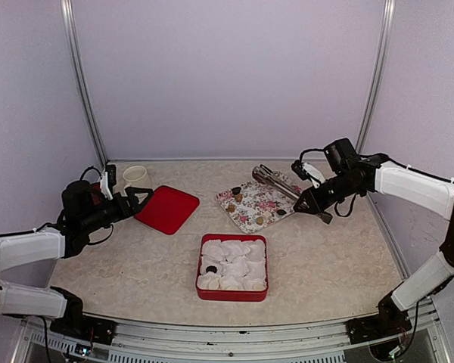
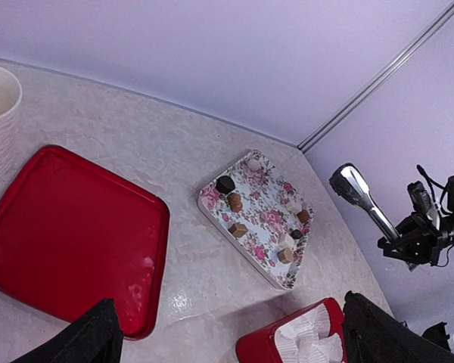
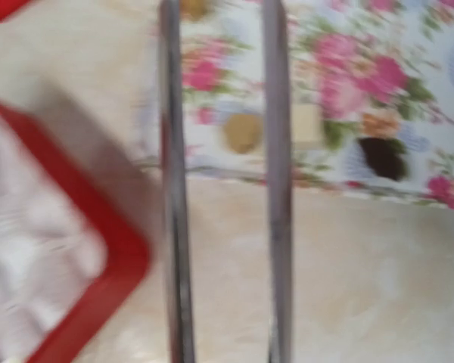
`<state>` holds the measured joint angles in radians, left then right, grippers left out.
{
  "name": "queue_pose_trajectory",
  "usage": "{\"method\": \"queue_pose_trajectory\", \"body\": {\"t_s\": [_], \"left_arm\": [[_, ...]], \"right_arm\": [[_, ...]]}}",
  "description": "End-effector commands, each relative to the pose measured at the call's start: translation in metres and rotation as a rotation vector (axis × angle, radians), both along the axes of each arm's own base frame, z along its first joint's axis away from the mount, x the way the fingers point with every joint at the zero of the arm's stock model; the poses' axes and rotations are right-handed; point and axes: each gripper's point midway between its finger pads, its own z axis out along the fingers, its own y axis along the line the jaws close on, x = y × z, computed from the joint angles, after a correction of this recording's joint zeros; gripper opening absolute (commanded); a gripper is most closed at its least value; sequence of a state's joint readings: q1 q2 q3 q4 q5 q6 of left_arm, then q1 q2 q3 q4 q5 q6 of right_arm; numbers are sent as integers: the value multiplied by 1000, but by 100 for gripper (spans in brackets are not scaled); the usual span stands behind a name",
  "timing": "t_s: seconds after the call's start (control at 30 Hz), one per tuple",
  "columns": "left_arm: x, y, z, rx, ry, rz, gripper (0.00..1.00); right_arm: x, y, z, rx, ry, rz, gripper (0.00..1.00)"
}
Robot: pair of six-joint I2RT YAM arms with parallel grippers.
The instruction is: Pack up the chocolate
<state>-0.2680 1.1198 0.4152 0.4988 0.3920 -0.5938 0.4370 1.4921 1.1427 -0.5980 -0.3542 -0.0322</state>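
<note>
So the right gripper (image 1: 312, 203) is clamping down on the tongs (image 1: 276, 181) at the handle end. The two blades are sitting sprung apart, and nothing looks pinched between them, though the wrist view is pretty blurry. It's holding them above the floral tray (image 1: 256, 204), which is lying at about 1 o'clock from the red box (image 1: 199, 266).

Makes sense to me: the chocolate (image 2: 237, 230) is tiny, probably too fiddly for those chunky fingers, so the tongs are doing the delicate bit. Most of the pieces, dark and tan, are lying scattered on that tray. One dark piece (image 1: 210, 268) is already sitting among the paper cups (image 1: 234, 248), over on the box's 9 o'clock side.

The left gripper (image 1: 140, 200) is hanging wide open and holding nothing, right by the red lid (image 1: 166, 209) at roughly 10 o'clock from the box. I'm guessing the lid is parked there so the box is open for loading. A white cup (image 1: 135, 177) is standing just beyond the lid, same direction.
</note>
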Motion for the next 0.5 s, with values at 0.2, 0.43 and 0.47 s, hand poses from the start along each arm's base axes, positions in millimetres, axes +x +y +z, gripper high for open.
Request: {"method": "queue_pose_trajectory", "body": {"t_s": [0.2,0.43,0.47], "left_arm": [[3,1,15,8,-14,-4,99],[10,7,10,44,40,41,99],[10,7,9,46,44,42,99]], "right_arm": [[-106,23,40,62,-18,218,22],[-143,40,39,48,34,292,22],[-147,41,33,40,61,293,22]]}}
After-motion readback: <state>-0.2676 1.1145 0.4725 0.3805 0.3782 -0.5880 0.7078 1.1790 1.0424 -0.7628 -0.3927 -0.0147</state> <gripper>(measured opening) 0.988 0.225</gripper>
